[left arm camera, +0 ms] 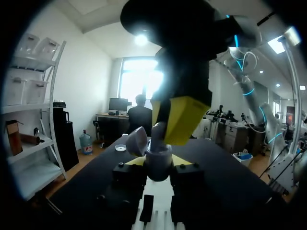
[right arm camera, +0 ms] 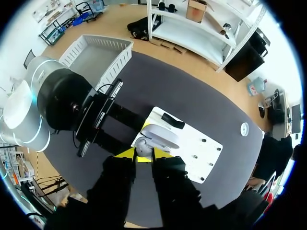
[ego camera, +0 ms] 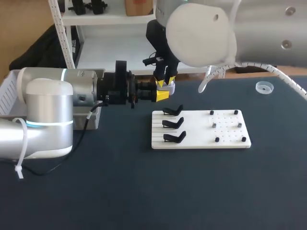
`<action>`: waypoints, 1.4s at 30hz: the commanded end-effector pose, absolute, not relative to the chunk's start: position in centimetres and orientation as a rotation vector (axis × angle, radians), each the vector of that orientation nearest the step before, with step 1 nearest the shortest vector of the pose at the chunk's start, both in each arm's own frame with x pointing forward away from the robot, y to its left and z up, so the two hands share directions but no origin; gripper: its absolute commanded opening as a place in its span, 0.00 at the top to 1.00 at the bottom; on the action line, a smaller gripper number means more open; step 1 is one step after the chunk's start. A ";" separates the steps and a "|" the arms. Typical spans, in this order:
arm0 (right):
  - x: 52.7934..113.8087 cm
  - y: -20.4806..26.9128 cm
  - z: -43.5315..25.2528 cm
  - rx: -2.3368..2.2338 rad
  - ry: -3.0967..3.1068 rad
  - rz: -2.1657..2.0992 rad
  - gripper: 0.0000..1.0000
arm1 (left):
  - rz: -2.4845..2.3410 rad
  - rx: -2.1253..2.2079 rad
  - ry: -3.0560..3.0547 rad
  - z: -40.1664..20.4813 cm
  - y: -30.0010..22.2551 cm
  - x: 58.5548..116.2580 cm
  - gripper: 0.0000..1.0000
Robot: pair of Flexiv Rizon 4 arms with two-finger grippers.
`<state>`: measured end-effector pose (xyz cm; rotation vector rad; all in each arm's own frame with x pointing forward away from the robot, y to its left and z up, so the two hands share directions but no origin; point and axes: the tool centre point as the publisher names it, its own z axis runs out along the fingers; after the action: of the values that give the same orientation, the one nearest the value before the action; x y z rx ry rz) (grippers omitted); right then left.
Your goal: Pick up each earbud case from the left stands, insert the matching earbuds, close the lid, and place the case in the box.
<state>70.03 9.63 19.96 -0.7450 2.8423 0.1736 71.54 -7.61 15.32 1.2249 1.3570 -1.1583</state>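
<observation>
A small white earbud case with its lid up is held in the air behind the white stand board. My left gripper comes in level from the left and is shut on the case, one yellow tip on each side. My right gripper points straight down onto the open case. Its fingers are shut on a small white earbud at the case's mouth. In the left wrist view a right fingertip covers most of the opening. The three black stands are bare.
A white slatted box sits at the table's left edge behind my left arm. Small pegs and two small pieces stand on the board's right half. A clear round dish lies far right.
</observation>
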 end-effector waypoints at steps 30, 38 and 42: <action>75.5 9.7 22.2 -0.453 2.797 0.249 0.80 | -1.158 1.223 1.355 15.3 -7.6 71.5 1.00; 77.7 8.8 19.3 -0.312 2.838 0.213 0.79 | -1.158 1.223 1.355 15.3 -7.6 71.5 1.00; 77.0 8.4 18.5 -0.290 2.859 0.201 0.84 | -1.158 1.223 1.355 15.3 -7.6 71.5 1.00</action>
<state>76.92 8.25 18.62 -0.2912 2.8540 0.2052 71.49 -7.60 15.33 1.2253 1.3570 -1.1588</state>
